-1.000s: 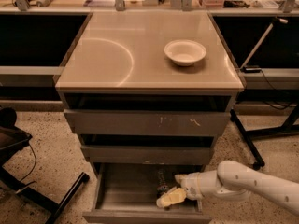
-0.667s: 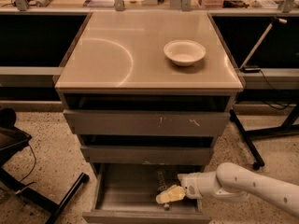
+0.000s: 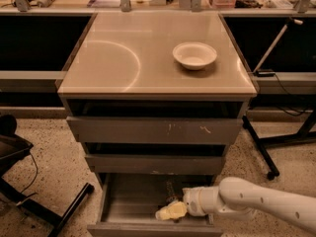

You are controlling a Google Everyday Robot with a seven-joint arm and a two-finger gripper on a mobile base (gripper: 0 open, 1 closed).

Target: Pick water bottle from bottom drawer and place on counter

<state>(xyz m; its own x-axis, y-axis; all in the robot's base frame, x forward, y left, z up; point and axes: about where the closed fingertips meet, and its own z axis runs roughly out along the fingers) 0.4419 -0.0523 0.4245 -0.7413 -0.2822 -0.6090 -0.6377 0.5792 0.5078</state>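
gripper (image 3: 170, 212) low inside the open bottom drawer (image 3: 128, 201), arm reaching in from the right; whether it is open or closed cannot be told | water bottle (image 3: 171, 195) a slim dim shape in that drawer, just behind the gripper; contact unclear | bench (image 3: 123, 63) topping the cabinet carries a bowl (image 3: 194, 55)

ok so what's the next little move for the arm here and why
Probably ease the claw deeper toward the bottle, which seems to lie just behind it in the open bottom drawer. The claw sits low by the drawer's front edge, and the counter holds only a bowl.
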